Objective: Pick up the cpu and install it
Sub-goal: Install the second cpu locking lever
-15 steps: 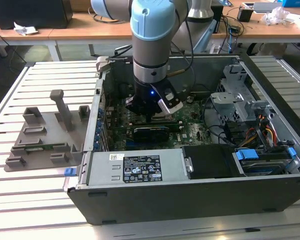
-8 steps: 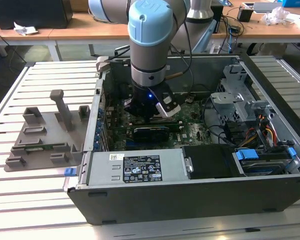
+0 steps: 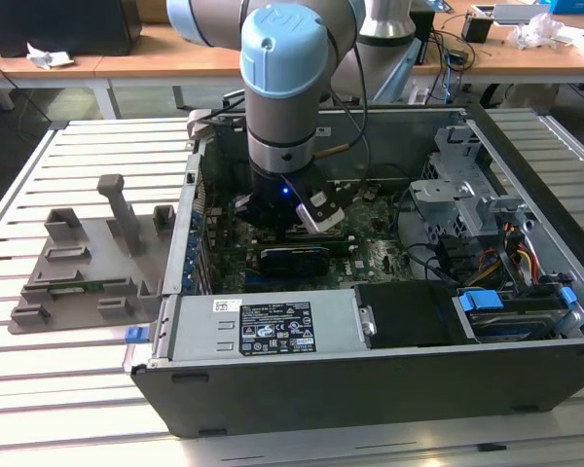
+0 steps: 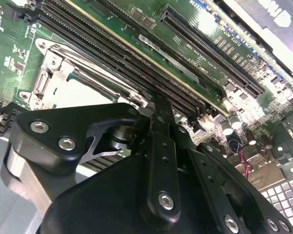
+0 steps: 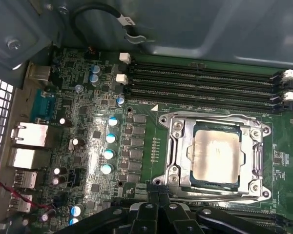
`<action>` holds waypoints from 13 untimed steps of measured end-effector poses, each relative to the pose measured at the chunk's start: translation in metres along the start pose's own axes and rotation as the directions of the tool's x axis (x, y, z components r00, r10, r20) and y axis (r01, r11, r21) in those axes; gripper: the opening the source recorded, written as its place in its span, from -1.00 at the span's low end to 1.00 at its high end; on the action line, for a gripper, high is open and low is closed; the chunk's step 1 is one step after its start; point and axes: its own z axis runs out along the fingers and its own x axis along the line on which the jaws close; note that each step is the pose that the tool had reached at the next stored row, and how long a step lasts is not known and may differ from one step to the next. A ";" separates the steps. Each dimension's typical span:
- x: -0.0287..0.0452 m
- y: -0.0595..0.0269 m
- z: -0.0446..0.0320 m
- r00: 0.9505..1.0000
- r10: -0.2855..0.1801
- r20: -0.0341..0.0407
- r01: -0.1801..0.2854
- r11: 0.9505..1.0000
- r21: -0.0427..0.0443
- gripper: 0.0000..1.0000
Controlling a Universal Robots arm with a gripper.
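your cpu (image 5: 217, 156) already sits inside the socket frame (image 5: 172, 146) on the motherboard (image 5: 88, 122). your pincer (image 5: 158, 197) hangs just beside it, clenched on nothing. check the chip lies flat and square.

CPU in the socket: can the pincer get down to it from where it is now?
Probably yes. In the first wrist view the CPU lies face-up in the socket frame with nothing over it, and the pincer sits just beside that frame. The frame's rim around the chip leaves little room at its edges.
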 end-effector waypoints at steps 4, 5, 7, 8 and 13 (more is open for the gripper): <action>-0.0001 0.0001 0.0021 1.000 -0.006 0.000 0.006 1.000 -0.007 -0.79; 0.0001 -0.0003 -0.0035 1.000 -0.007 0.003 0.007 1.000 -0.008 -0.79; 0.0007 -0.0069 -0.0061 1.000 -0.007 0.003 0.007 1.000 -0.006 -0.79; 0.0008 -0.0075 -0.0062 1.000 -0.007 0.003 0.007 1.000 -0.006 -0.79; 0.0009 -0.0085 -0.0038 1.000 -0.009 0.000 0.009 1.000 -0.006 -0.79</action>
